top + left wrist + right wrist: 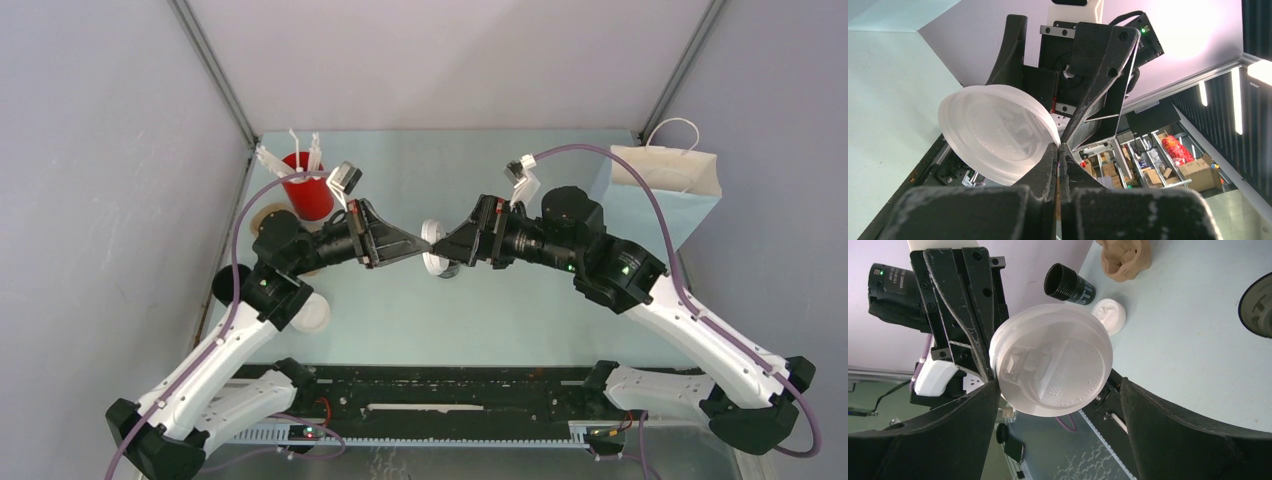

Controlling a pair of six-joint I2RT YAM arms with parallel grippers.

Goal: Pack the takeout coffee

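Observation:
A round white plastic lid hangs in the air over the middle of the table. My left gripper is shut on its rim; from above the gripper meets the lid from the left. My right gripper is open, with its fingers wide on either side of the lid and not touching it. A small black cup stands lidless at the left of the table. A second dark round cup is cut off by the frame edge.
A white paper bag with handles stands at the back right. A red cup with white cutlery stands at the back left, with the brown pulp tray beside it. A second white lid lies on the table near the black cup.

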